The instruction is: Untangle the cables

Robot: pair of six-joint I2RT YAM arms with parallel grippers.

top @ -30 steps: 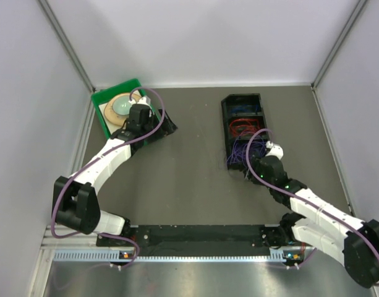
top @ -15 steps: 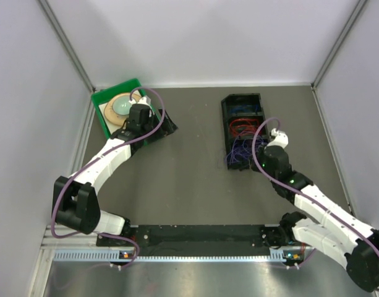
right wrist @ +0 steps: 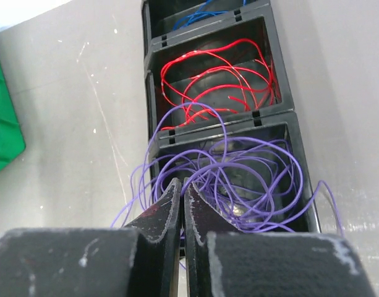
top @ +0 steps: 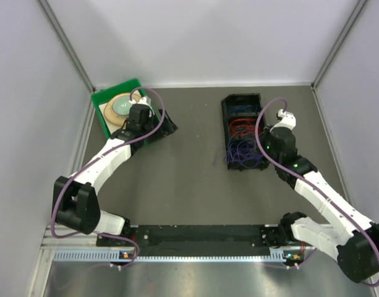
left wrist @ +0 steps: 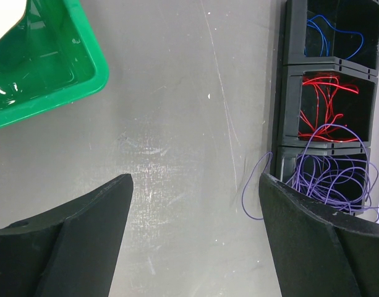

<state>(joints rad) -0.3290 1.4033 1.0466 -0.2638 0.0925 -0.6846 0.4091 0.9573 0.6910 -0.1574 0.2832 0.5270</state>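
Note:
The cables lie sorted in a black three-compartment box [top: 225,105]: blue cables [right wrist: 201,13] at the far end, red cables [right wrist: 220,74] in the middle, purple cables [right wrist: 238,167] nearest. Purple loops [left wrist: 254,198] spill over the box's left wall onto the table. My right gripper [right wrist: 182,182] hovers over the right edge of the purple compartment, its fingers pressed together; no wire shows between them. In the top view it sits just right of the box [top: 266,148]. My left gripper [left wrist: 196,179] stands wide open over bare table, far left of the box, holding nothing.
A green tray [top: 102,102] with a round dish sits at the back left, beside the left gripper [top: 159,127]. Grey walls close in the table on three sides. A black rail [top: 201,235] runs along the near edge between the arm bases.
The right gripper has shut and drawn back from the purple compartment toward the far right. A purple loop now lies further out on the box's left. The left arm is unmoved.

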